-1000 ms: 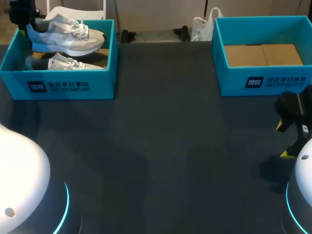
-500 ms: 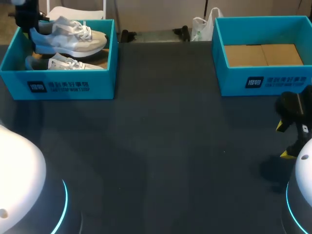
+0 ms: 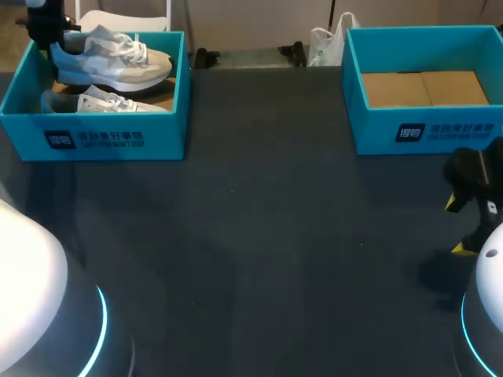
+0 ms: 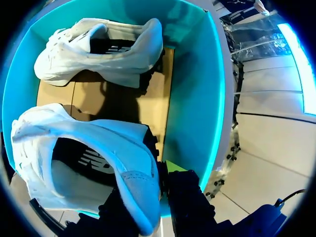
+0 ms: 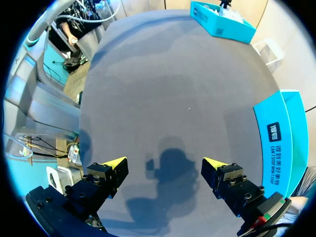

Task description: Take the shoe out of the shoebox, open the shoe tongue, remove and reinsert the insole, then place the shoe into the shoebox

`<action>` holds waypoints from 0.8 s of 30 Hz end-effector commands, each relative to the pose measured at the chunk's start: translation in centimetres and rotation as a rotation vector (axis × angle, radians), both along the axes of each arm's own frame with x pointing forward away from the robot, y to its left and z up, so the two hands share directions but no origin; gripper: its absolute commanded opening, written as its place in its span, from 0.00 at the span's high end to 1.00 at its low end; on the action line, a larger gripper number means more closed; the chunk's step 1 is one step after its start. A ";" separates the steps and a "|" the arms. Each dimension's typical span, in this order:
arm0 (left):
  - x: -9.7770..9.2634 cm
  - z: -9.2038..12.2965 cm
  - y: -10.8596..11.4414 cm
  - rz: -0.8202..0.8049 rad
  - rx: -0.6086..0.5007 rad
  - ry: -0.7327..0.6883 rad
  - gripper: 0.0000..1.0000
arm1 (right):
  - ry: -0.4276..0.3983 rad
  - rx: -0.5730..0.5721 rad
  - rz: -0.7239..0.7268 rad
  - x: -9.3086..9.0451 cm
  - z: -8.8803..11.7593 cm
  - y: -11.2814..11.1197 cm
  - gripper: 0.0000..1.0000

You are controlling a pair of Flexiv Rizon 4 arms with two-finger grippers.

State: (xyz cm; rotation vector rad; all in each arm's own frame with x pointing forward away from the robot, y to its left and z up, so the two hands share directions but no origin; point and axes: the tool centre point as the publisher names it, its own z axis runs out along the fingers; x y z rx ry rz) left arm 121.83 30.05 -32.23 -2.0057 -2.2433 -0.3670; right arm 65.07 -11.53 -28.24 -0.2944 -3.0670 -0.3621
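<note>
Sneaker [image 4: 98, 163], white fabric with a smooth rounded heel, is pinched at that heel by the left gripper [image 4: 160, 185], whose dark fingers are mostly hidden behind it (one yellow tip peeks out). It hangs above a second sneaker [image 4: 103, 52] lying in the teal cardboard shoebox [image 4: 197, 98]. Right gripper [image 5: 164, 163] gapes wide, holding nothing, over the dark matte table [image 5: 163, 89].

Two shoes: upper shoe [image 3: 118, 59], lower shoe [image 3: 102, 102]. Two shoeboxes: left shoebox [image 3: 110, 143], right shoebox [image 3: 448, 132].
</note>
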 end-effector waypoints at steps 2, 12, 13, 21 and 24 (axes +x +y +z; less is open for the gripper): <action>0.6 -1.2 -0.1 -0.011 -0.002 0.024 1.00 | -0.002 -0.003 -0.002 -0.1 -0.1 0.1 0.00; 0.5 -2.5 -0.4 -0.050 0.010 0.020 1.00 | -0.002 -0.003 -0.002 -0.1 -0.1 0.1 0.00; 0.5 -2.6 -0.4 -0.050 0.010 0.020 1.00 | -0.002 -0.003 -0.002 -0.1 -0.1 0.1 0.00; 0.1 -3.7 -0.8 -0.060 -0.010 0.042 1.00 | -0.002 -0.003 -0.002 -0.1 -0.1 0.1 0.00; -0.1 -3.7 -0.9 -0.065 -0.009 0.040 1.00 | -0.002 -0.003 -0.002 -0.1 -0.1 0.1 0.00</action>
